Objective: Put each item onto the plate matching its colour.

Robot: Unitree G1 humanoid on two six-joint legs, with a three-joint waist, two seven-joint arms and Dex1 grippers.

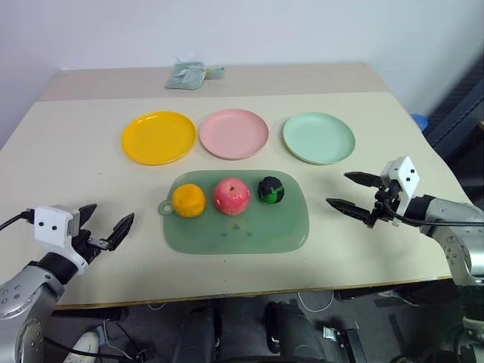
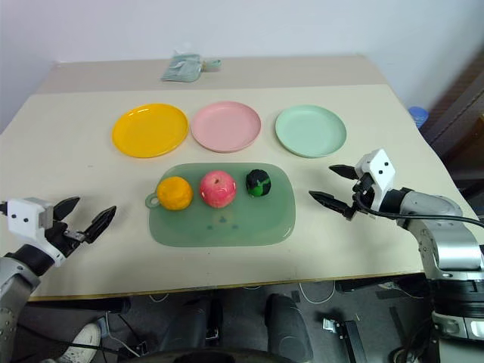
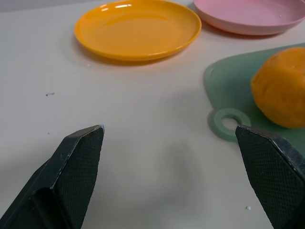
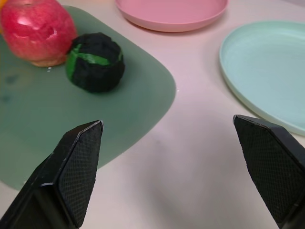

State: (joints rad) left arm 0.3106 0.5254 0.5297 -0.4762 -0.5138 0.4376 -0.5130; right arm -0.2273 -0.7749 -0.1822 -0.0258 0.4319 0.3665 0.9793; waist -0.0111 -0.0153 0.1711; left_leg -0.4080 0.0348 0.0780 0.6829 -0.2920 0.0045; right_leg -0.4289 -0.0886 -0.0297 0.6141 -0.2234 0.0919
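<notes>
Jaws of both the left gripper [image 1: 106,225] and right gripper [image 1: 349,190] gape wide, empty, over bare desk [image 1: 68,151] at nine and three o'clock of the mat [image 1: 287,227]. On it sit orange fruit [image 1: 188,200], apple [image 1: 231,196], green ball [image 1: 271,190]. At twelve o'clock lie the yellow plate [image 1: 158,137], pink plate [image 1: 234,133], mint plate [image 1: 318,137], all empty.

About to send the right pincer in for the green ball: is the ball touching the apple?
Apart. The right wrist view shows a strip of green mat between the dark green ball and the pink-red apple.
</notes>
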